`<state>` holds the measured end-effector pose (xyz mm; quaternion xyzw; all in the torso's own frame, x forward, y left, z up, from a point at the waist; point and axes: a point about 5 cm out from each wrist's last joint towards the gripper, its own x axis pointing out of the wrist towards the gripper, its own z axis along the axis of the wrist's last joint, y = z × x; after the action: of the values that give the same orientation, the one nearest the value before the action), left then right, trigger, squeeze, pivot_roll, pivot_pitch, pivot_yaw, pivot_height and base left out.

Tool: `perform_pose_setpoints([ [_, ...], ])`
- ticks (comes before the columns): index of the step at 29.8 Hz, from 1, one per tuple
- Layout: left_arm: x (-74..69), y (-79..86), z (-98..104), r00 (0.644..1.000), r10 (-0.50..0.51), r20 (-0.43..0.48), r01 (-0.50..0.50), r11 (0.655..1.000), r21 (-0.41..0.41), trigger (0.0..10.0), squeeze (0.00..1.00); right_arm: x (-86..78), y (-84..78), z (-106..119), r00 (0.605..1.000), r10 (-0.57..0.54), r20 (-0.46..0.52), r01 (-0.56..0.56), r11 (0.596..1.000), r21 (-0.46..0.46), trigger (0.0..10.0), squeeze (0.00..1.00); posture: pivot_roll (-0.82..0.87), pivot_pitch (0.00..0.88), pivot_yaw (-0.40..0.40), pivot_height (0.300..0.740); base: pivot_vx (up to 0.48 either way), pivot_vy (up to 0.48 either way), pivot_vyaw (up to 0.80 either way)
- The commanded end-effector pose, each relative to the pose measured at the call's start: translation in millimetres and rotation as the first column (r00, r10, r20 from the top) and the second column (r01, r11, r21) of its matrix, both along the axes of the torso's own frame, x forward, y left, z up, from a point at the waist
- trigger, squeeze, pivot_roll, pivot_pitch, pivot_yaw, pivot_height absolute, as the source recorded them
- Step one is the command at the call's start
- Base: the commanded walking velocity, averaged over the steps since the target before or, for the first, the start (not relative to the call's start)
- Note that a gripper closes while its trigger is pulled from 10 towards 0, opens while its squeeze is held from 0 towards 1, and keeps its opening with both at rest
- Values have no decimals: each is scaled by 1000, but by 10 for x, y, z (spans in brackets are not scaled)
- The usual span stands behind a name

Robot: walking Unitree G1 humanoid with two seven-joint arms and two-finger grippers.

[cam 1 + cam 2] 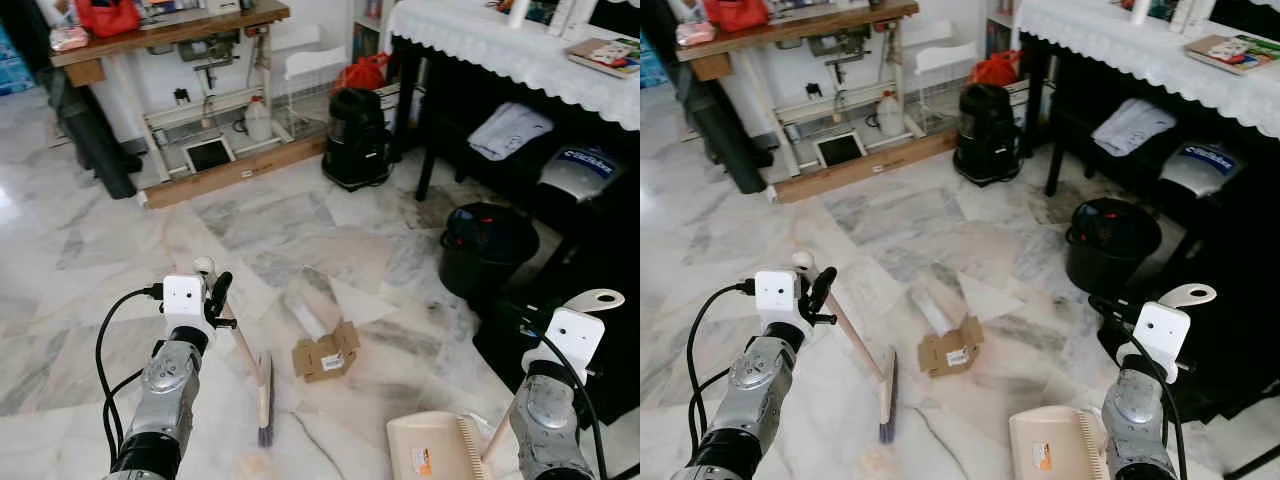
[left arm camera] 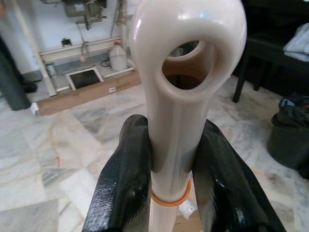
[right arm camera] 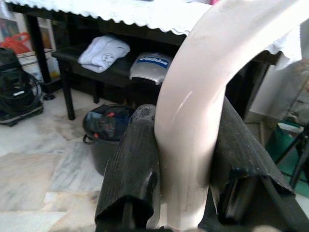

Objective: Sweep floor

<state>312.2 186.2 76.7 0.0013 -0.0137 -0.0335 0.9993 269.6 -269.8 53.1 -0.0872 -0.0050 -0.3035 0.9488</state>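
Left gripper (image 2: 176,191) clamps cream broom (image 1: 262,385), bristles purple.

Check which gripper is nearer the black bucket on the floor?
Right. The right gripper, shut on the dustpan handle, is closer to the black bucket. The left gripper, holding the broom handle, is farther off, to the left of the cardboard scrap.

Cream broom (image 1: 262,385) and dustpan (image 1: 432,447), brown cardboard (image 1: 325,353), grey-veined white marble floor (image 1: 90,260) (black bucket (image 1: 487,247)).
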Motion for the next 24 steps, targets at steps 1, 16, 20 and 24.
perform_pose_setpoints([
  [1,36,46,112,999,-4,43,3,1000,28,10000,0,18,1,58,1000,-2,25,2,1000,-9,10000,0,-55,0,55,740,0,0,-788],
  [16,103,36,170,998,-17,55,14,998,54,10000,0,31,-31,81,999,-18,31,18,1000,-5,10000,0,-55,0,52,740,0,-17,-788],
  [20,105,35,171,998,-13,59,10,999,46,10000,0,31,-33,83,999,-16,32,16,1000,-6,10000,0,-59,0,52,740,0,-210,-788],
  [24,109,40,173,998,-12,59,9,999,46,10000,0,30,-33,84,999,-14,32,14,1000,-6,10000,0,-63,0,52,740,0,0,-788],
])
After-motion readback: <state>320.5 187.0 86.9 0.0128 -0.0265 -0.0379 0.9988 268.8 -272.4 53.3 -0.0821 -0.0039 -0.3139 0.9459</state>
